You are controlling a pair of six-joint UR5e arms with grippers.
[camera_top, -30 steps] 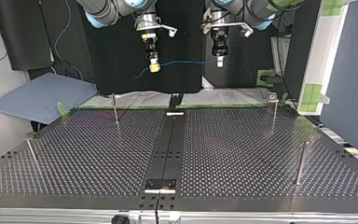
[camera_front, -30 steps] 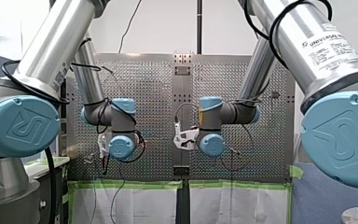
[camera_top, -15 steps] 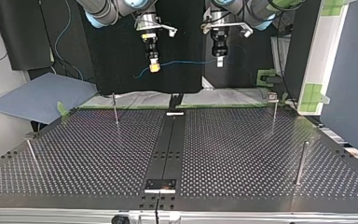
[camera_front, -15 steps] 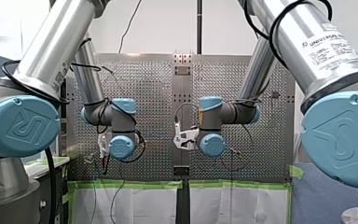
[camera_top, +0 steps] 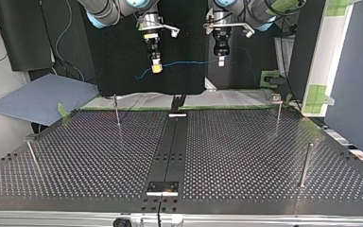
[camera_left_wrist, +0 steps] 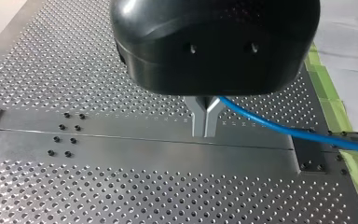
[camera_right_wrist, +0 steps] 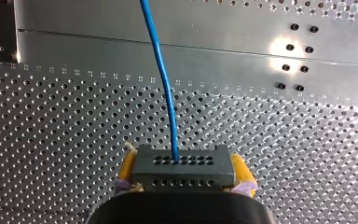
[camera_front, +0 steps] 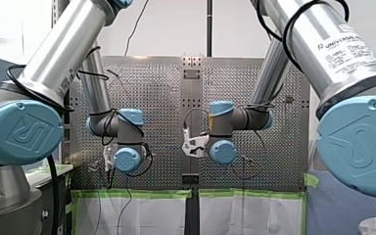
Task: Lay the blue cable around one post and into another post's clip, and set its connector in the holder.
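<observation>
The blue cable (camera_top: 189, 62) hangs in a shallow sag between my two grippers, high above the perforated table (camera_top: 236, 156). My left gripper (camera_left_wrist: 206, 132) has its metal fingers shut on the cable (camera_left_wrist: 284, 130), which runs off to one side. It shows at the top view's right (camera_top: 221, 61). My right gripper (camera_right_wrist: 182, 173) has yellow pads (camera_right_wrist: 127, 167) shut on the dark grey connector (camera_right_wrist: 182, 164), from which the cable (camera_right_wrist: 161, 79) leads straight ahead. In the top view it is the left one (camera_top: 156, 68), with a short cable tail beside it.
Thin posts stand on the table: one at the top view's back left (camera_top: 116, 109), a clip-topped one at the back right (camera_top: 278, 112), one at the right edge (camera_top: 305, 164) and one at the left edge (camera_top: 32, 153). A small bracket (camera_top: 162, 187) sits on the dark centre strip.
My left arm's wrist has shifted a little lower in the front view, and its gripper sits slightly higher in the top view. The right arm and the connector have not moved.
</observation>
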